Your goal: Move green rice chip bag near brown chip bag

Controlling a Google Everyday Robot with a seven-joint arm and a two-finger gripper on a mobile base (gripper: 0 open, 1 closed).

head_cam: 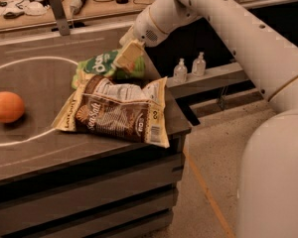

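The green rice chip bag (pixel 95 66) lies low at the table top, directly behind and touching the top edge of the brown chip bag (pixel 116 110). The brown bag lies flat near the table's right edge, with "Sea Salt" lettering facing up. My gripper (pixel 128 54) comes down from the upper right and is opening at the right end of the green bag, just above the brown bag's top edge. The gripper hides part of the green bag's right side.
An orange (pixel 6 106) sits at the left inside a white curved line on the dark table (pixel 39 148). Two small clear bottles (pixel 180 71) stand on a ledge to the right. A metal post (pixel 57 9) and cables are on the back bench.
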